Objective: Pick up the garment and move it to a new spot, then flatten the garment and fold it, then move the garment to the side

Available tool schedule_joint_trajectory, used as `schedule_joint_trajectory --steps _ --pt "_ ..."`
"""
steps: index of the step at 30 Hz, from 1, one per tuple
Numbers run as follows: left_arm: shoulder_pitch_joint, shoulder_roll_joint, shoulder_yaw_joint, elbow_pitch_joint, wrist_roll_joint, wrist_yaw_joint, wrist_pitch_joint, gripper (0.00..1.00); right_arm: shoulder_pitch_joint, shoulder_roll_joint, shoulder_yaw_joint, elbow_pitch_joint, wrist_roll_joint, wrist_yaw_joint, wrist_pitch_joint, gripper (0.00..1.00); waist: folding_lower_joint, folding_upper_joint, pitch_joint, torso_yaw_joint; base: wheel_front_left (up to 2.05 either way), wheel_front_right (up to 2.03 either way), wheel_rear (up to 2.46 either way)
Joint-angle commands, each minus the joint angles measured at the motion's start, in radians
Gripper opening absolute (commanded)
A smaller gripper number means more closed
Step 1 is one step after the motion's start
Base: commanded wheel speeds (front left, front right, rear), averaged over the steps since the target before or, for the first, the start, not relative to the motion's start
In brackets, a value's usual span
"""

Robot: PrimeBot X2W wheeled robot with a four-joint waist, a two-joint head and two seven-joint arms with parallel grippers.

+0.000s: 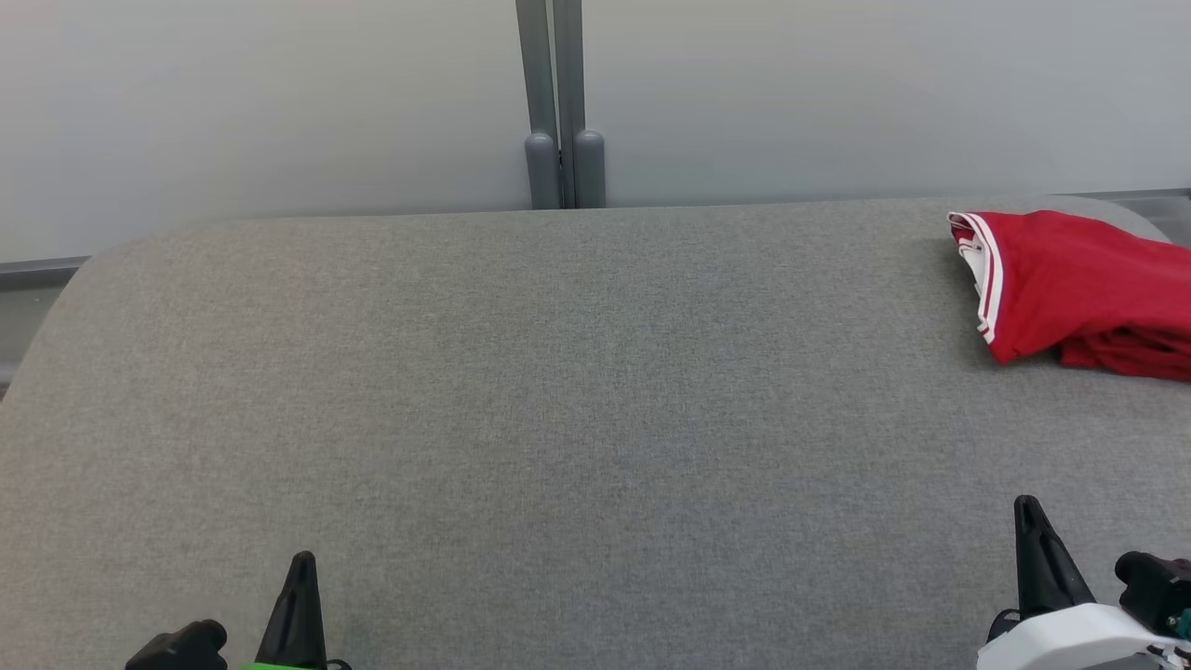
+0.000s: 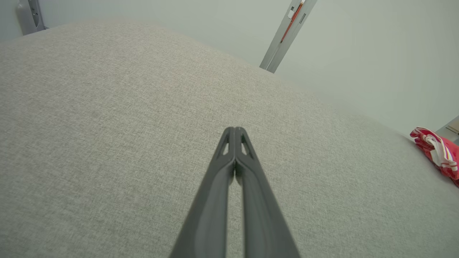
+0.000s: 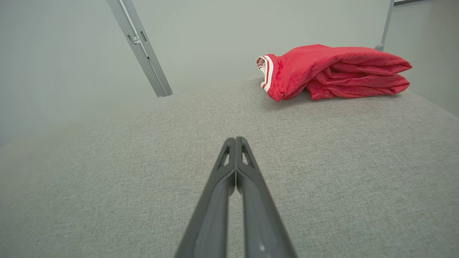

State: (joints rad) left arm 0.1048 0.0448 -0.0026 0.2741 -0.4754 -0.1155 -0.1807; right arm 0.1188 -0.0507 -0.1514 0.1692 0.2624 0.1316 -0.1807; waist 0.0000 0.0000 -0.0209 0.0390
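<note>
A red garment (image 1: 1079,288) with white striped trim lies bunched and folded over at the far right of the grey fabric table (image 1: 558,391). It appears ahead and to the right in the right wrist view (image 3: 333,71) and at the right edge of the left wrist view (image 2: 439,152). My right gripper (image 1: 1028,510) rests near the front right, well short of the garment, shut with nothing in it (image 3: 235,141). At the front left my left gripper (image 1: 302,563) is also shut and empty (image 2: 235,130), far from the garment.
A pale wall stands behind the table, with a grey vertical post (image 1: 561,102) at its middle. The table's back corners are rounded, and the garment lies close to the right back corner.
</note>
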Motion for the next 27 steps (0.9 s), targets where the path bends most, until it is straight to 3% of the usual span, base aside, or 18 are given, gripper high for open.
schedule_joint_trajectory --steps 1,27 --pt "-0.036 0.003 0.008 -0.017 -0.046 -0.004 0.009 0.0 -0.028 -0.006 0.001 -0.01 0.052 0.0 0.009 0.0 0.0 0.0 0.0 -0.001 0.0 0.0 0.0" --pt "-0.1 0.004 0.046 -0.023 -0.415 -0.008 0.106 0.0 -0.098 -0.005 0.015 0.016 0.491 -0.001 0.104 0.0 0.0 0.0 0.006 -0.01 0.0 0.0 0.0"
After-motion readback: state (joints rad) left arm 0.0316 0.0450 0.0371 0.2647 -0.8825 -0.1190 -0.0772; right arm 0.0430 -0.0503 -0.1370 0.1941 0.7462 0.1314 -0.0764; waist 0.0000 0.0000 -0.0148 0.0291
